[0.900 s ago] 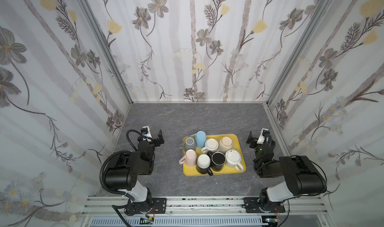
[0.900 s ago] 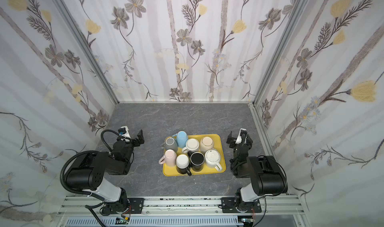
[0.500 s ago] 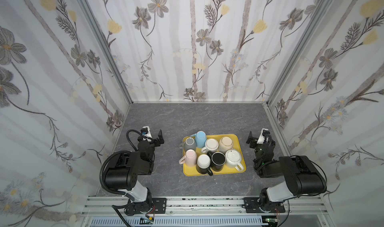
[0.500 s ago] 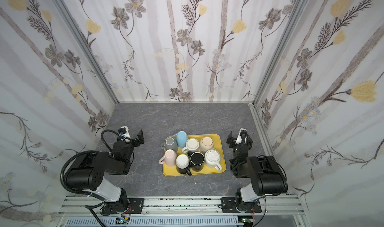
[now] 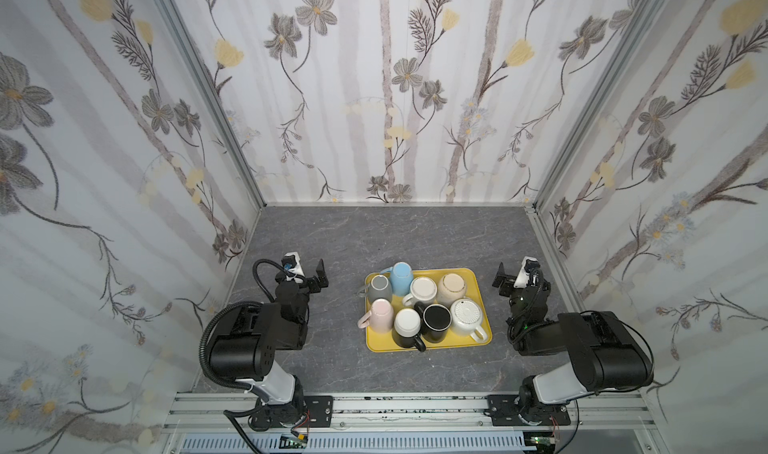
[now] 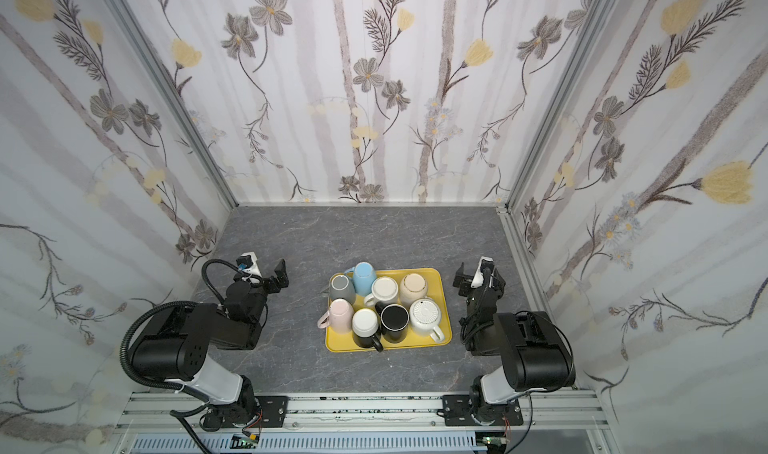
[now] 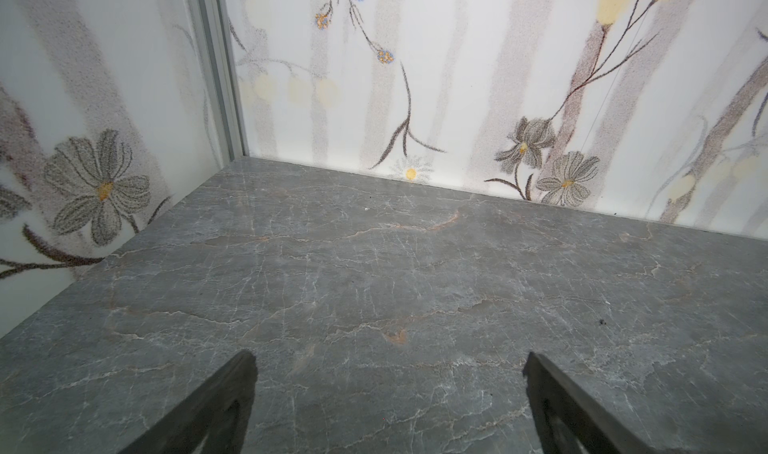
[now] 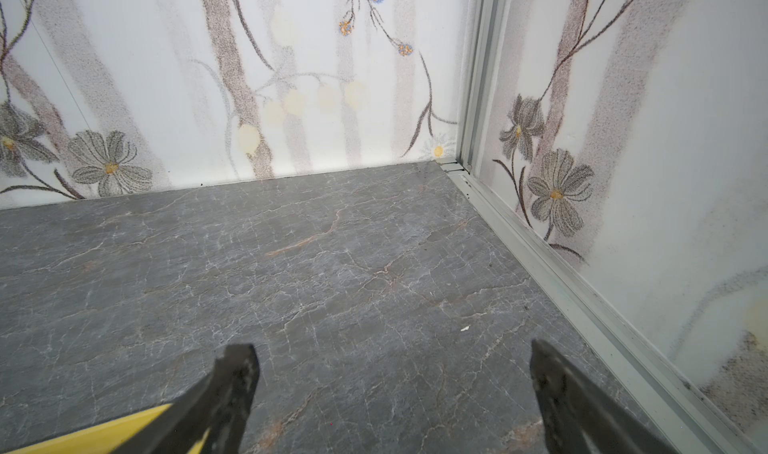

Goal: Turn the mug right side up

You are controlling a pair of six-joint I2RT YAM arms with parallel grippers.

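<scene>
A yellow tray [image 5: 482, 339] [image 6: 444, 333] lies mid-table in both top views, packed with several mugs. Among them are a light blue mug [image 5: 401, 276], a pink mug [image 5: 382, 314], a black mug [image 5: 436, 321] and a ribbed white mug [image 5: 466, 315]. Most show a flat base upward; I cannot tell for the black one. My left gripper [image 5: 308, 274] [image 7: 388, 389] rests open left of the tray, over bare table. My right gripper [image 5: 517, 280] [image 8: 392, 385] rests open right of the tray, nothing between its fingers. One tray corner [image 8: 104, 435] shows in the right wrist view.
Flower-patterned walls [image 5: 386, 98] enclose the grey stone table [image 5: 386, 235] on three sides. An aluminium rail [image 5: 374, 406] runs along the front, carrying both arm bases. Bare table stretches behind the tray to the back wall.
</scene>
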